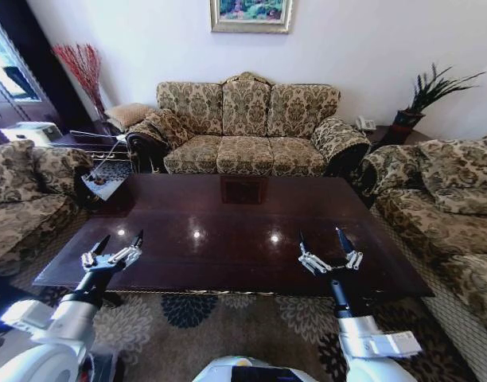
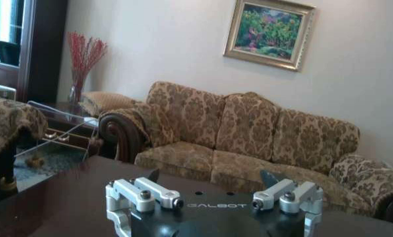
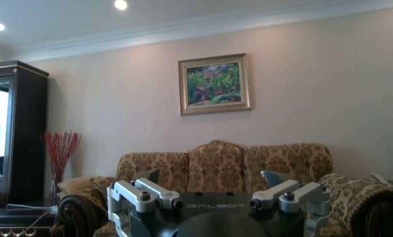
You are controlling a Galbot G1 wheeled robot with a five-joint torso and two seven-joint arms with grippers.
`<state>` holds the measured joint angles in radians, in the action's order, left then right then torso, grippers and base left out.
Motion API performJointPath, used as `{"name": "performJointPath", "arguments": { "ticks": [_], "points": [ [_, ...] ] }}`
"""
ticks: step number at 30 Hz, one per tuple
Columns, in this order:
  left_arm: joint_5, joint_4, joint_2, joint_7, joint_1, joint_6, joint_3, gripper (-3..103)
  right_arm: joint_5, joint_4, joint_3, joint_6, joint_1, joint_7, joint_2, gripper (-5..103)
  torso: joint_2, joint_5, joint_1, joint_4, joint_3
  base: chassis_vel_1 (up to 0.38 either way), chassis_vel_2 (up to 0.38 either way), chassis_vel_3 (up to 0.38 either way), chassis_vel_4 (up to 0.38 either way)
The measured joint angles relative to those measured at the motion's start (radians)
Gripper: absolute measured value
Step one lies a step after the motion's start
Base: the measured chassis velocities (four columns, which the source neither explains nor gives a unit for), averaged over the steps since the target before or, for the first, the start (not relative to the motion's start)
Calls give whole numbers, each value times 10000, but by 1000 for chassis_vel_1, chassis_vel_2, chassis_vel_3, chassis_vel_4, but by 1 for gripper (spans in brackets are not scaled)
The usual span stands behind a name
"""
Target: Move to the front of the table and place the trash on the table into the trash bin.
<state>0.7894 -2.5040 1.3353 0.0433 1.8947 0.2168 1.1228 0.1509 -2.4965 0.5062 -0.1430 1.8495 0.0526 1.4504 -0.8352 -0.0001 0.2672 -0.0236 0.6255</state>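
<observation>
Left gripper, seen from the head camera, hovers over the near left corner of the table with its two dark-tipped fingers spread and nothing between them; its arm rises from the robot's lower left, forearm angled forward and slightly inward, wrist held roughly level so that the fingers point toward the far sofa. In the left wrist view the same gripper shows its jaws wide apart above the glossy tabletop. Centre: the table's dark reddish-brown top lies directly before the robot, its near edge just ahead of the base, so the approach step appears complete. No trash and no trash bin can be made out on or around the table in these views; the polished surface carries lamp reflections and a mirrored framed picture. Right gripper mirrors the left over the near right part of the table, fingers likewise spread and empty, arm reaching up from the lower right with the wrist level; the right wrist view confirms the parted jaws, aimed at the sofa and wall. Judged step: stationed at the table, ready pose, before any grasp. The next move calls for locating a piece of litter and the bin, perhaps by shifting the gaze or the base.
</observation>
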Motion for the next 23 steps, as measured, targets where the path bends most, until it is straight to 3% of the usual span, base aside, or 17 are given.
{"name": "performJointPath", "arguments": {
  "ticks": [23],
  "points": [
    [11,32,1,0,-1,-39,12,100,36,20,16,6,-15,-10,-13,100,0,0,0,0,0,0,0,0,0]
  ]
}}
